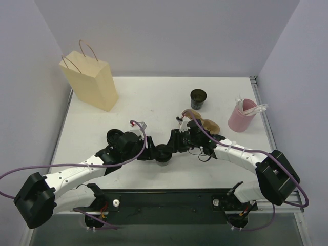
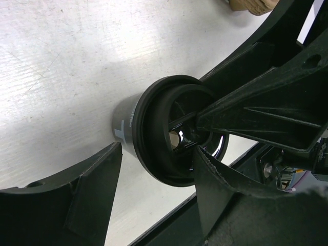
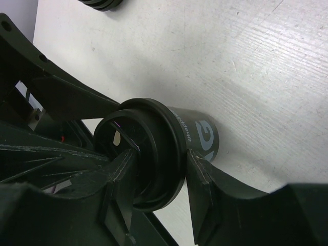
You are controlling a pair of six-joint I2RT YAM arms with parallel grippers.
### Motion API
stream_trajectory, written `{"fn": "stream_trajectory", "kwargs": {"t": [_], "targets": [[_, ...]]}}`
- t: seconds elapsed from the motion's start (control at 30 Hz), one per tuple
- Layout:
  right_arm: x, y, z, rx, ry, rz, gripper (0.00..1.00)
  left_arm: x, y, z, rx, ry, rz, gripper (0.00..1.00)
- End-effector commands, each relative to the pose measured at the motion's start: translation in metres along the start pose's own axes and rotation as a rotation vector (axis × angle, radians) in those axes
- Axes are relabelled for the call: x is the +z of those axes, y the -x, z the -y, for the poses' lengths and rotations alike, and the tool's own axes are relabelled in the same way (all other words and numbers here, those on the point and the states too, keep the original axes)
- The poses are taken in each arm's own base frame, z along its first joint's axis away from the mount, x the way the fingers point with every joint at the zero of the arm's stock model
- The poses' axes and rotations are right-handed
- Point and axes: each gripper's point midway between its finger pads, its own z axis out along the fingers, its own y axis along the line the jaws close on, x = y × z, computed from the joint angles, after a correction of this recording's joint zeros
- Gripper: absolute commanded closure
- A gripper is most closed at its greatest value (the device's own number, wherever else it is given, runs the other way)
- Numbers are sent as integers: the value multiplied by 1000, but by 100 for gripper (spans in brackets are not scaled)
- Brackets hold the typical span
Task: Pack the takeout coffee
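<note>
Overhead, paper bag [image 1: 95, 84] far left, wrist views only lidded cup [image 3: 197, 134]

Robotics laboratory test cell, plain pale lavender partition walls [image 1: 169, 36] enclosed a white table [image 1: 154, 97] on three sides, two white-and-black robot arms [image 1: 72, 177] were bolted to a black metal base rail [image 1: 169, 197], purple cables [image 1: 61, 165] trailed loose, a tan paper handled bag [image 1: 92, 84] stood on the tabletop.

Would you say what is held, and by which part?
The right gripper pinches the black lid by its rim; whether the left gripper holds anything cannot be told.
</note>
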Motion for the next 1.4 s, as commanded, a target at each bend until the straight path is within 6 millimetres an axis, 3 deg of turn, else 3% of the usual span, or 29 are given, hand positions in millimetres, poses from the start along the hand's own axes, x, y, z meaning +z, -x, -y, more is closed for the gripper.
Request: {"fn": "stream_trajectory", "kwargs": {"t": [0.0,0.17,0.33,0.63,0.9,1.23,1.37], "targets": [[1,-29,14,-69,-22,-131,61,-10,10,-11,43,85,-19,33],[2,-24,9,-108,6,-162,61,-13,22,-17,59,114,-11,32],[3,-20,7,-128,12,-166,61,-7,21,-11,63,72,-31,32],[7,-14,3,-159,41,-175,63,5,10,-9,53,22,-59,33],[8,0,-1,-143,56,-166,63,8,-13,-28,2,51,-80,39],[6,16,-6,-145,56,-157,57,7,-24,-28,-38,21,-65,44],[2,22,-10,-125,53,-131,46,8,-30,-33,-43,37,-70,45]]}}
